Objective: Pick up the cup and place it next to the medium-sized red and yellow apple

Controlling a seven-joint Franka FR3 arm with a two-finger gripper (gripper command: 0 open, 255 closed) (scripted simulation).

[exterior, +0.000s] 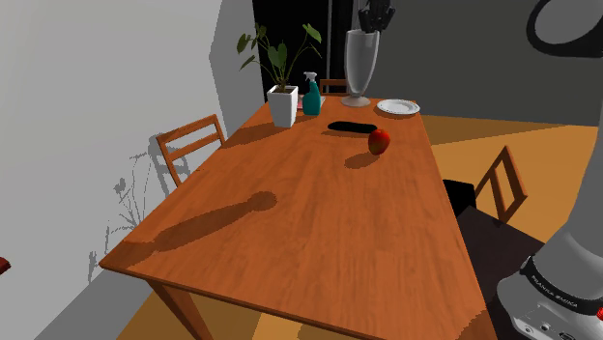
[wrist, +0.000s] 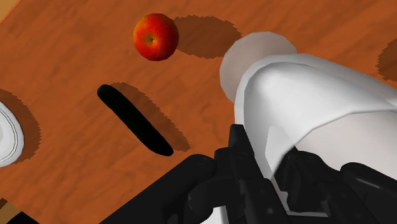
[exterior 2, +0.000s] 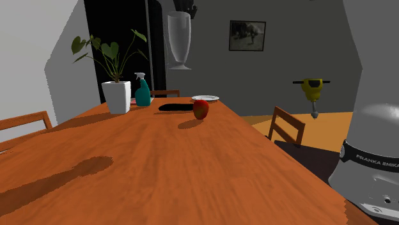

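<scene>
A tall pale grey cup (exterior: 359,66) hangs upright in the air over the far end of the wooden table (exterior: 290,212), with my black gripper (exterior: 374,19) shut on its rim from above. In the second exterior view the cup (exterior 2: 179,39) floats well above the tabletop under the gripper (exterior 2: 185,8). Along the gripper (wrist: 264,184) the cup (wrist: 312,108) looms large, base towards the table. The red and yellow apple (exterior: 379,141) (exterior 2: 201,108) (wrist: 155,36) rests on the table below and nearer than the cup.
A flat black oblong (exterior: 351,127) lies beside the apple. A white plate (exterior: 397,106), a teal spray bottle (exterior: 311,95) and a potted plant (exterior: 282,92) stand at the table's far end. Wooden chairs (exterior: 191,145) (exterior: 498,184) flank the table.
</scene>
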